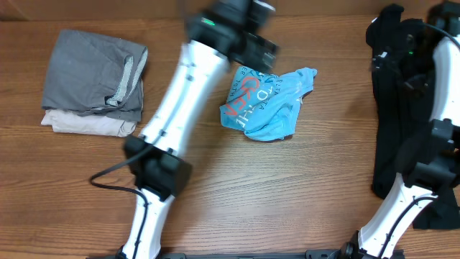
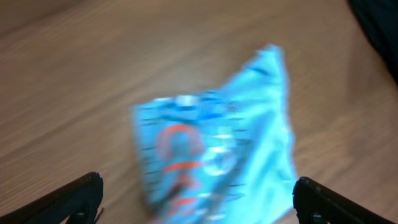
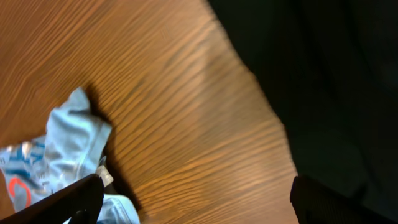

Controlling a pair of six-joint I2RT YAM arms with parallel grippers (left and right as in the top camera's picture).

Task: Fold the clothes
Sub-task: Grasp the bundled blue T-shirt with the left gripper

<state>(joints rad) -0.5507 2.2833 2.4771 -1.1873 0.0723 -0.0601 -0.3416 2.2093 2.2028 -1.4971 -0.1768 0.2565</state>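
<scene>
The clothes (image 1: 267, 103), a light sky-blue T-shirt with red and white lettering, lie crumpled in a heap at the middle of the wooden table (image 1: 316, 187). My left gripper (image 1: 253, 44) hovers just behind the heap. In the left wrist view it is open (image 2: 196, 202), blurred, with the shirt (image 2: 217, 155) lying below and between its fingertips, untouched. My right gripper (image 3: 199, 199) is open over bare wood. The shirt's edge (image 3: 71, 140) is at its left fingertip and a black garment (image 3: 323, 74) at its right.
A folded grey garment (image 1: 93, 72) rests on a folded beige one (image 1: 86, 124) at the left. A long black garment (image 1: 399, 108) lies along the right side under the right arm (image 1: 431, 144). A black cable (image 1: 108, 183) loops beside the left arm's base.
</scene>
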